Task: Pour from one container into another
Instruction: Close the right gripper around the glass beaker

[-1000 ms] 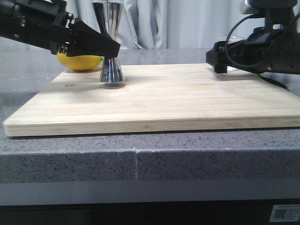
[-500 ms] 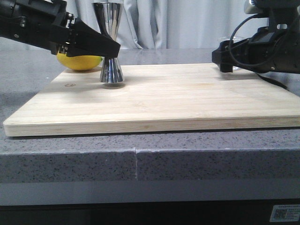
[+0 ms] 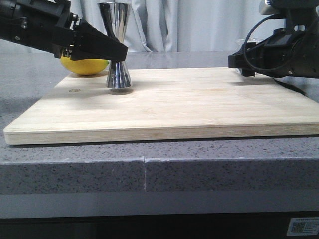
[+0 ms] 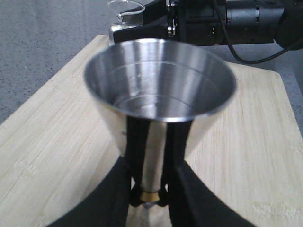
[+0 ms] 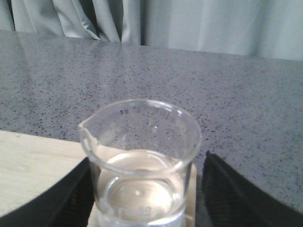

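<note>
The steel jigger (image 3: 115,45) stands upright on the back left of the wooden board (image 3: 189,104). My left gripper (image 3: 121,52) is shut on its narrow waist; in the left wrist view the black fingers (image 4: 135,156) clamp just above the gold band, below the jigger's wide cup (image 4: 158,94). The clear glass beaker (image 5: 139,161), part full of clear liquid, sits at the board's back right corner. My right gripper (image 5: 147,165) is open with one finger on each side of it; the far finger (image 5: 227,194) stands apart from the glass. In the front view the right gripper (image 3: 238,60) hides most of the beaker (image 3: 252,41).
A yellow lemon (image 3: 84,65) lies behind the left arm, at the board's back left edge. The board rests on a grey speckled counter (image 3: 149,169). Grey curtains hang behind. The right arm (image 4: 227,21) and the beaker (image 4: 124,19) show beyond the jigger in the left wrist view.
The right gripper has partly closed, with its fingers still apart on each side of the beaker. The left gripper and jigger have stayed still.
</note>
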